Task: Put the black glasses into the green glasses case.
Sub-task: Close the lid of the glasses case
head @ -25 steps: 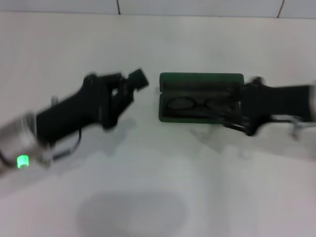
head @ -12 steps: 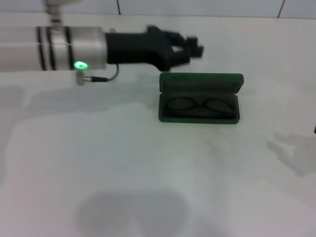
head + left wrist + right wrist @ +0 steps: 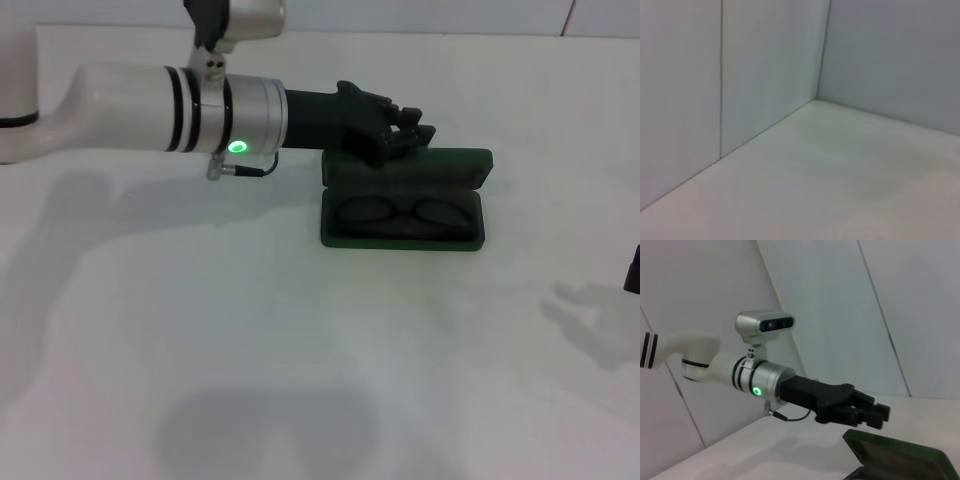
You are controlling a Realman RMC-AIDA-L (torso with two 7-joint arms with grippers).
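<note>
Left gripper (image 3: 418, 136) sits in the upper middle of the head view, its black fingers bunched narrow and holding nothing, right at the raised lid of the green glasses case (image 3: 405, 205). From the right wrist view the same gripper (image 3: 875, 415) hangs just above the lid's top edge; whether it actually touches, I cannot tell. The black glasses (image 3: 405, 213) are already lying inside the open case, lenses side by side in the tray, just right of centre in the frame.

So the placing looks done, and my guess is the step in hand is closing the case. That would call for pressing the lid from behind and above so it swings down toward the near edge, without shoving the whole case across the smooth white table (image 3: 300, 350). A light case on a slick surface may slide rather than shut.

Its shell looks hard and matte, dark green, rectangular with rounded corners and a dark lining. Those frames are thin black wire with oval lenses. A white and silver arm carries a glowing green ring.

Only a dark sliver of the right gripper (image 3: 633, 270) shows at the right edge, parked; its fingers are out of sight.
</note>
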